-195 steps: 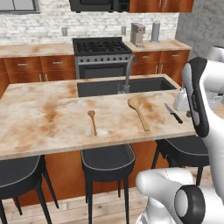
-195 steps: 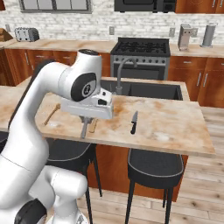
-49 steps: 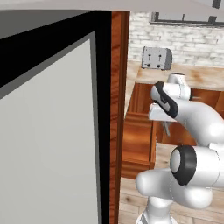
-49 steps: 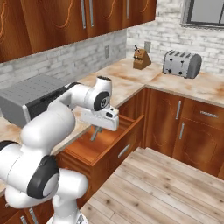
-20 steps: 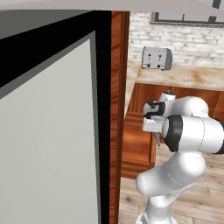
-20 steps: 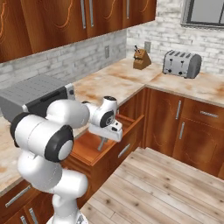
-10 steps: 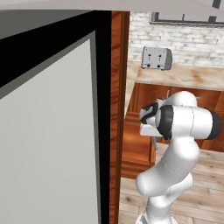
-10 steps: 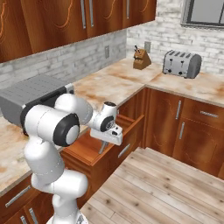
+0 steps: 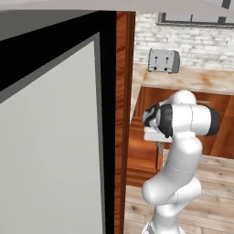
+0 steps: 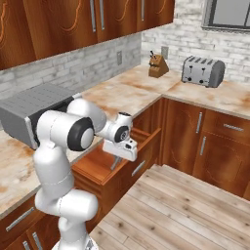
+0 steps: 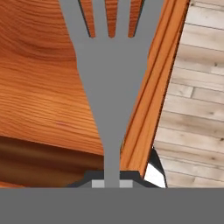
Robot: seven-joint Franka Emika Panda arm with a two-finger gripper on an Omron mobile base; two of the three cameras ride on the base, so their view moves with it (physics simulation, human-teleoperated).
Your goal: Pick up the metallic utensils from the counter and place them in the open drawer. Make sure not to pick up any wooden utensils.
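One grey metal fork (image 11: 107, 83) sits clenched in the gripper (image 10: 116, 158), handle pinched between the fingertips, tines pointing away from the hand. In the hand view the fork hangs over the inside of the open drawer (image 10: 100, 163), its tines above the reddish-brown wooden bottom, its shaft running along close to the drawer's front wall, with pale plank floor (image 11: 197, 87) past that wall. Whether the tines touch the wood, I cannot tell.

From the right base view the drawer stands pulled out from the lower cabinets, under the marbled wall countertop (image 10: 122, 93). The white arm (image 10: 66, 132) reaches from the left over the drawer, hand tipped down into it. A grey boxy appliance (image 10: 31, 114) rests on the countertop behind the arm. Farther along the countertop, near the corner, stands a brown knife block (image 10: 157, 66), and to its right a silver toaster (image 10: 202, 71).

In the left base view the arm (image 9: 183, 123) hangs over the drawer (image 9: 144, 151), and a big grey panel with a black edge (image 9: 50, 137) takes up the near left side. The toaster (image 9: 163, 60) shows at the far end.
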